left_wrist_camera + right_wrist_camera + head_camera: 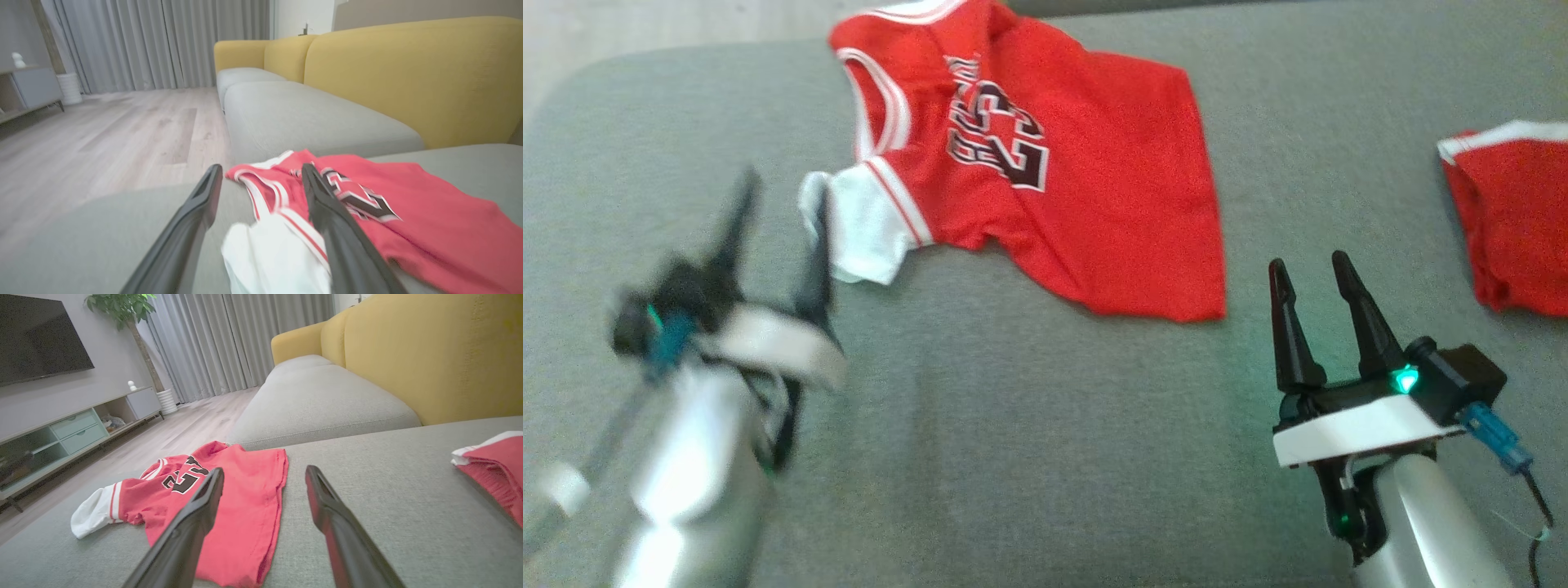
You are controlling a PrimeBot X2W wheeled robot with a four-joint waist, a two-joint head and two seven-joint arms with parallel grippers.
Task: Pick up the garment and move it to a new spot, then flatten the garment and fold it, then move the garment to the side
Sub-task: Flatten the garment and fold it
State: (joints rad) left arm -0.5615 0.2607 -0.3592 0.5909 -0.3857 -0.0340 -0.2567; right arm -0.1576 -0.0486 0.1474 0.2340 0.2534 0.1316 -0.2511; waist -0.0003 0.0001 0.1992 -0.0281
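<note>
Two red garments lie on one grey seat cushion (1013, 457). Task piece: red jersey (1078, 188), black-and-white number up, mostly flat, rumpled along its near edge, on the cushion's far left part. One white sleeve (866, 237) sticks out toward the left gripper (784, 188). Neck end reaches the cushion's far edge, by the gap to the next cushion (310, 118); hem points right. Second red garment (1515, 220), white band, bunched at the right margin, well apart from the jersey.

Two grippers, both low over the cushion. Left gripper: fingers spread wide, the sleeve lying between them in the left wrist view. Contact cannot be told, since the head view is blurred there. Right gripper (1307, 261): fingers spread wide, nothing between them, near the jersey's hem corner but clear of it.

Open room: bare grey strip between the two garments; broad bare cushion on the near side. Yellow backrest (408, 73) bounds one side; wood floor (122, 130) lies beyond the cushion's left edge.
</note>
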